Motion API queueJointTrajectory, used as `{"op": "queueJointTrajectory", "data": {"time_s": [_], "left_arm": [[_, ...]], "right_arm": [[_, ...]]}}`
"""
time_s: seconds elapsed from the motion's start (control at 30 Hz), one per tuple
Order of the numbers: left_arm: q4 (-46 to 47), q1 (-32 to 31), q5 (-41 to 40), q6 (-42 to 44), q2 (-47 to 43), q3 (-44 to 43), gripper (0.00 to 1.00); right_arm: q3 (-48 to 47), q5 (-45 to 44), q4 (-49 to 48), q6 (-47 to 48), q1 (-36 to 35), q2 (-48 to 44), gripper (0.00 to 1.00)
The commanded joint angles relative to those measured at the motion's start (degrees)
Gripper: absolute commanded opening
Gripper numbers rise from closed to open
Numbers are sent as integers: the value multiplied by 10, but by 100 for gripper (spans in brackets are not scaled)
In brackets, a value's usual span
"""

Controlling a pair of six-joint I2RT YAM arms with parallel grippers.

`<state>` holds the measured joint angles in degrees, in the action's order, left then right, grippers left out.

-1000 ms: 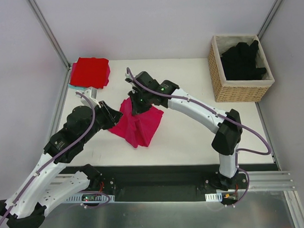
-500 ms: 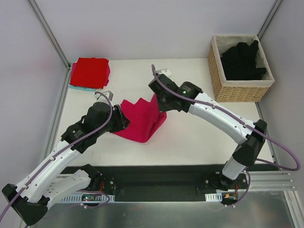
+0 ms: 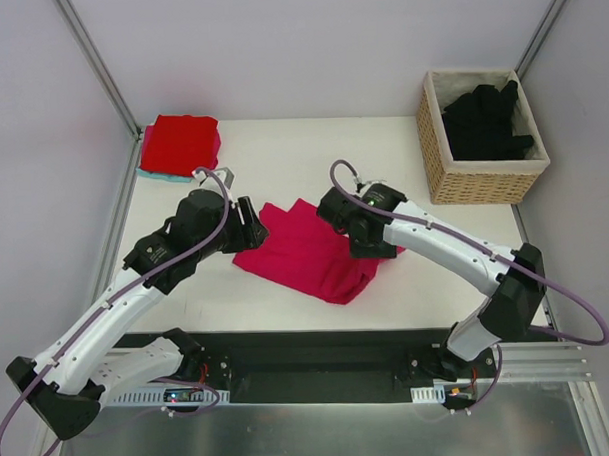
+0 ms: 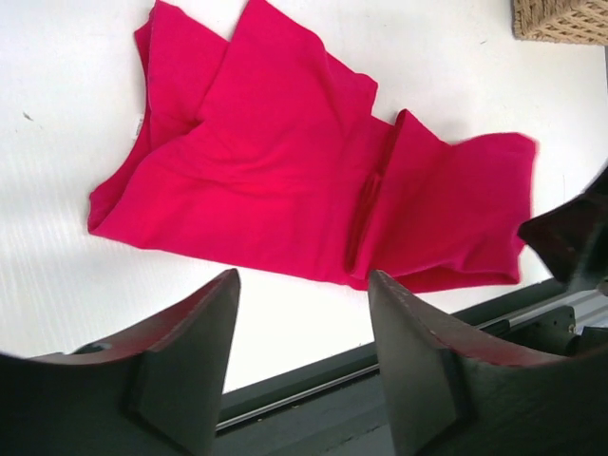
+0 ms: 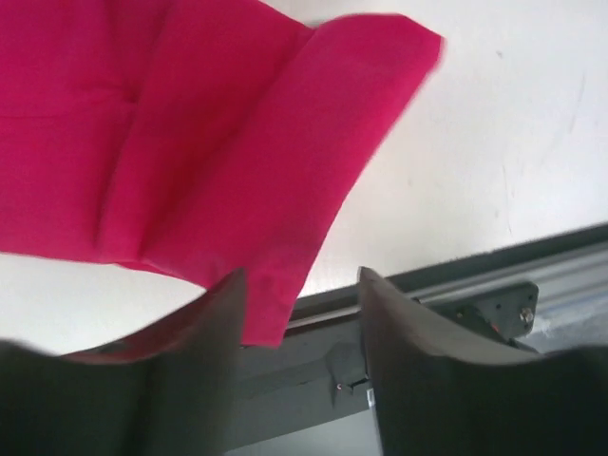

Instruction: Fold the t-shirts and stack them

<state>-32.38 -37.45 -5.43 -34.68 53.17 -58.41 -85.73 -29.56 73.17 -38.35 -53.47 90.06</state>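
Your pink shirt lies spread out, probably ready for folding; left gripper hovers beside its left edge, jaws apart, empty; right gripper over its right hem, jaws parted, gripping nothing.

From above, the right arm covers the right end of the magenta shirt. At upper left, only a sliver of something teal shows under the red shirt. The black shirts in the basket merge into one dark mass that cannot be counted. In the right wrist view the magenta shirt runs off the top and left edges, and its upper-right corner is blurred.
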Motion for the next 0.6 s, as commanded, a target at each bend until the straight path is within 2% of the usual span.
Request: {"op": "queueJointTrajectory", "data": {"time_s": [0.0, 0.1, 0.27, 0.37, 0.53, 0.57], "left_arm": [[-8, -1, 6, 19, 0, -28, 59], [-8, 1, 7, 26, -5, -27, 60], [-8, 17, 23, 35, 9, -17, 63], [-8, 31, 36, 44, 30, -12, 63], [3, 51, 52, 55, 66, -2, 63], [6, 56, 59, 53, 69, 1, 63]], "right_arm": [[50, -30, 124, -52, -1, -40, 61], [63, -22, 144, -60, -3, -31, 61], [37, -66, 177, -108, -19, -47, 61], [10, -96, 137, -68, -18, -46, 63], [-51, -103, 92, -9, -17, 21, 61], [-52, -101, 46, 5, -17, 28, 61]]}}
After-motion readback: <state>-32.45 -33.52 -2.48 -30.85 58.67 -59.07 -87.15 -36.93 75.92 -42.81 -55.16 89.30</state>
